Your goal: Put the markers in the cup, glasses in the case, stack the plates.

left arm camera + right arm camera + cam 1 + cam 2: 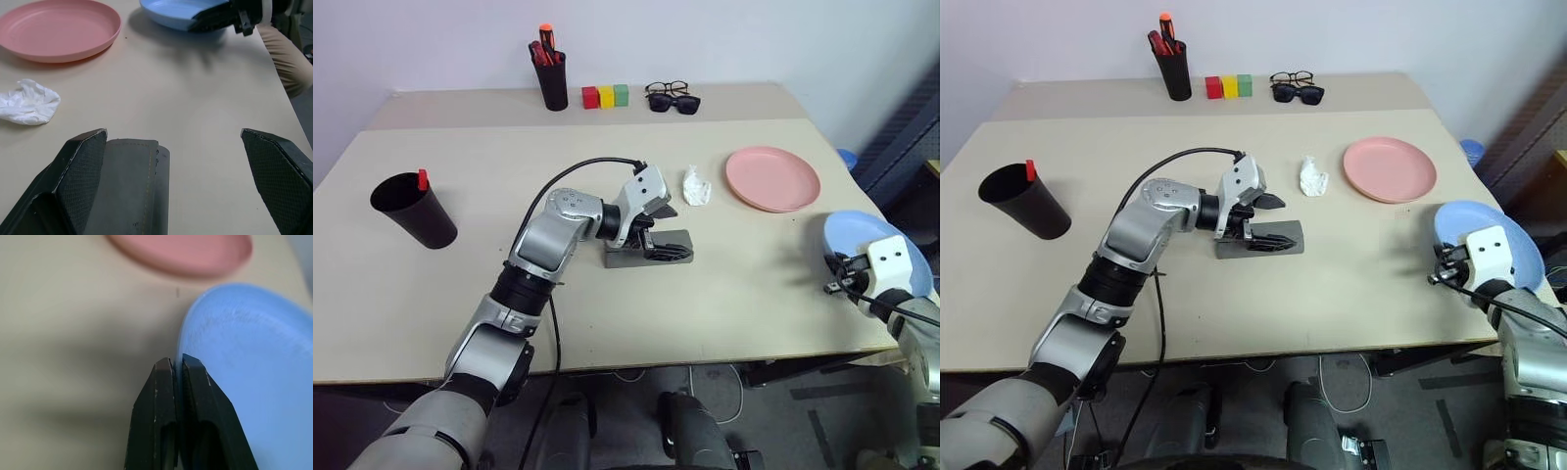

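Observation:
The grey case (677,240) lies mid-table with its lid down (128,186). My left gripper (172,134) hovers just over it, open, with nothing between its fingers. At the table's right edge my right gripper (178,360) is shut on the left rim of the light blue plate (862,230). The pink plate (771,178) rests flat on the table behind it and to its left. The black cup (411,211) stands at the far left, and a marker's red cap (423,179) sticks out of it. The glasses lie at the back.
A black pen holder (551,78) with red pens, three coloured blocks (606,96), and dark spectacles with sunglasses (673,98) line the back. A crumpled white tissue (696,186) lies between the case and the pink plate. The blue plate overhangs the table's right edge.

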Available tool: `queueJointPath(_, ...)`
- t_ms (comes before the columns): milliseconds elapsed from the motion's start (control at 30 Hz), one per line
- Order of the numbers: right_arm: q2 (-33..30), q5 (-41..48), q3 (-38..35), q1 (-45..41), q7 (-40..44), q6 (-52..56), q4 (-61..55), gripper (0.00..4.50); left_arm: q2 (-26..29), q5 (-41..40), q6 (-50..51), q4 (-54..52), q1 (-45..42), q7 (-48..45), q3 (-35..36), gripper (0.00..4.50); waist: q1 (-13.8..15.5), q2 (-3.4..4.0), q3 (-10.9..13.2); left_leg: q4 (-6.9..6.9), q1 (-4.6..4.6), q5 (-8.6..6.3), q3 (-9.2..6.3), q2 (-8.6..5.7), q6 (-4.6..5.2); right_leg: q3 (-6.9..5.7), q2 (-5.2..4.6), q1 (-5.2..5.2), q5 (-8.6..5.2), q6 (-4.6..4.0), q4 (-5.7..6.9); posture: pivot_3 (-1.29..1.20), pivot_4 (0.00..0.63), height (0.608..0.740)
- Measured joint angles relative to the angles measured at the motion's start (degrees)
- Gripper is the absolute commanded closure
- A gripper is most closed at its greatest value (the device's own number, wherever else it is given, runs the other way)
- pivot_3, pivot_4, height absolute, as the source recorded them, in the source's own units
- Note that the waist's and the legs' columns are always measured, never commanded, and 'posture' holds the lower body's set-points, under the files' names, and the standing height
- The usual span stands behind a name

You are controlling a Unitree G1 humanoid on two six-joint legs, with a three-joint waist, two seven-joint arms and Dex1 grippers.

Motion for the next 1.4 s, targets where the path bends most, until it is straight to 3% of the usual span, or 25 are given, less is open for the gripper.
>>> queueJointPath(133,-3.0,-2.6,4.6,-12.5,0.8,-2.1,1.8,4.47,-0.1,-0.9,1.3,-1.1,0.5,1.3,-0.1,0.0,-0.3,0.14,0.1,0.03,0.02,0.0,0.02,0.0,0.0,0.01,0.01,-0.01,0.02,0.0,0.01,0.0,0.15,0.74)
queueJointPath(267,-3.0,-5.2,11.9,-28.1,5.1,-8.7,12.5,4.47,-0.3,-2.1,2.7,-2.4,1.0,2.8,-0.5,0.0,-0.1,0.13,0.1,-0.09,0.04,0.0,-0.01,0.01,0.0,0.01,0.04,0.0,0.01,0.04,-0.01,0.0,0.15,0.74)
queueJointPath(500,2.4,-13.7,22.2,-46.4,7.7,-23.9,50.7,4.47,1.4,-4.0,6.8,-7.1,4.8,7.2,0.7,0.0,0.0,0.16,0.1,-0.18,-0.02,0.01,0.01,-0.06,-0.01,0.02,-0.04,-0.01,0.07,0.27,-0.11,0.0,0.15,0.74)
queueJointPath(600,3.6,-16.3,23.6,-51.1,6.3,-27.9,61.3,4.47,2.3,-4.7,9.0,-10.2,6.1,9.1,1.0,0.0,-0.1,0.16,0.1,-0.25,0.03,0.02,-0.02,-0.06,-0.02,0.01,-0.03,-0.02,0.07,0.27,-0.08,0.0,0.15,0.74)
queueJointPath(700,4.3,-18.0,23.9,-53.3,4.9,-29.7,67.0,3.53,3.7,-5.7,11.3,-13.1,7.5,10.9,1.7,0.0,-0.2,0.16,0.1,-0.27,0.06,0.03,-0.02,-0.06,-0.04,0.02,-0.02,-0.02,0.08,0.28,-0.05,0.0,0.15,0.74)
queueJointPath(833,6.4,-18.9,23.9,-54.1,3.1,-31.1,70.1,1.6,5.8,-7.1,14.2,-16.3,9.5,13.1,3.3,0.0,-0.9,0.16,0.1,-0.27,0.09,0.06,-0.02,-0.06,-0.08,0.02,-0.02,-0.01,0.09,0.28,0.01,0.0,0.15,0.74)
queueJointPath(1067,13.8,-9.0,14.2,-57.8,10.6,-26.9,70.8,1.6,8.1,-11.5,15.9,-22.1,13.0,14.7,6.8,0.0,-1.9,0.16,0.1,-0.38,0.22,0.08,-0.05,-0.03,-0.1,0.02,0.01,-0.01,0.16,0.42,0.15,0.0,0.15,0.74)
queueJointPath(1400,20.2,-8.7,13.5,-57.8,8.6,-24.7,70.9,1.6,13.5,-23.8,16.3,-31.7,18.9,10.9,14.1,0.0,-1.5,0.17,0.1,-0.36,0.22,0.09,-0.04,-0.03,-0.13,0.03,0.01,0.0,0.16,0.4,0.16,0.0,0.15,0.74)
